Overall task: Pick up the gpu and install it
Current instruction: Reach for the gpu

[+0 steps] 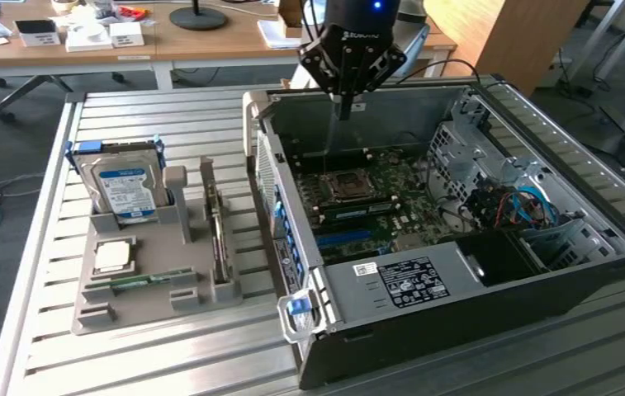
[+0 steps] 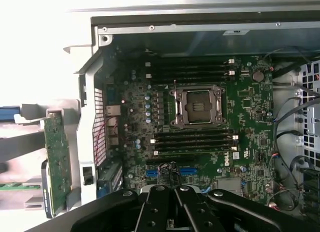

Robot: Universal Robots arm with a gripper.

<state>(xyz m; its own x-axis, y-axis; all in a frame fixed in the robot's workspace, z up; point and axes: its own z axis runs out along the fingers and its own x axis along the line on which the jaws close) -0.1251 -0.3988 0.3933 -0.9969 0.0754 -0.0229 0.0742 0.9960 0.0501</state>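
The gpu (image 1: 216, 224) stands on edge in a slot of the grey holder (image 1: 147, 301) on the slatted table, at the exterior view's left of the open computer case (image 1: 489, 272). In the wrist view the gpu (image 2: 57, 159) appears as a green circuit board outside the case wall. My gripper (image 1: 345, 106) hangs above the far side of the case, over the motherboard (image 1: 367, 202), well away from the gpu. Its fingers are shut with nothing between them. The wrist view has my gripper (image 2: 172, 192) above the motherboard (image 2: 200, 117) near the blue slots (image 2: 187, 170).
The holder also carries a silver blue-labelled hard drive (image 1: 127, 188), a CPU (image 1: 114, 256) and a green RAM stick (image 1: 141, 280). Drive cages and cables (image 1: 510, 206) fill the case's right side. A power supply (image 1: 406, 282) sits at its near end. Desks stand behind.
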